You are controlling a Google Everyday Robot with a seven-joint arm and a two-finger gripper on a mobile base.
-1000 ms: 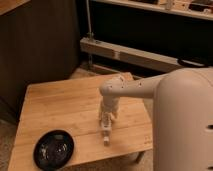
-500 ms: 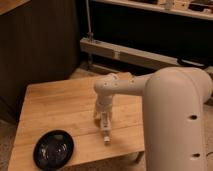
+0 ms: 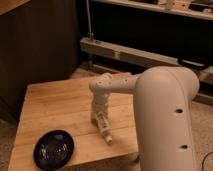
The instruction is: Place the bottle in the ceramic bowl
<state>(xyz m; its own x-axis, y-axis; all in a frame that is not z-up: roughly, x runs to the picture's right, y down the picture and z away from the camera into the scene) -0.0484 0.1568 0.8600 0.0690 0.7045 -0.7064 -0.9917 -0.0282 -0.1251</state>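
Listing 1 bottle (image 3: 106, 135): slim, whitish, at the near-right part of the worktop (image 3: 50, 105). Its long axis slants from upper left to lower right and its lower end is close to the front edge. Its upper end meets the gripper (image 3: 101, 120). Whether it rests on the wood or is raised off it cannot be told.

1 ceramic bowl (image 3: 54, 148): round, shallow, glossy black, with pale highlights inside. It stands at the near-left corner of the worktop, well apart from the bottle, which is outside it.

1 gripper: at the end of the arm (image 3: 160, 115), pointing down over the worktop's middle-right, directly above the bottle's upper end. Whether it is open, closed or gripping the bottle cannot be told.

1 arm: white, with a bulky segment filling the right foreground and a narrower link reaching left to a wrist joint, then turning down.

1 worktop: rectangular, of light wooden planks.

Surroundings: a dark panel (image 3: 35, 45) behind at left, a metal rail (image 3: 130, 55) beyond the worktop, and speckled floor (image 3: 202, 130) at right.
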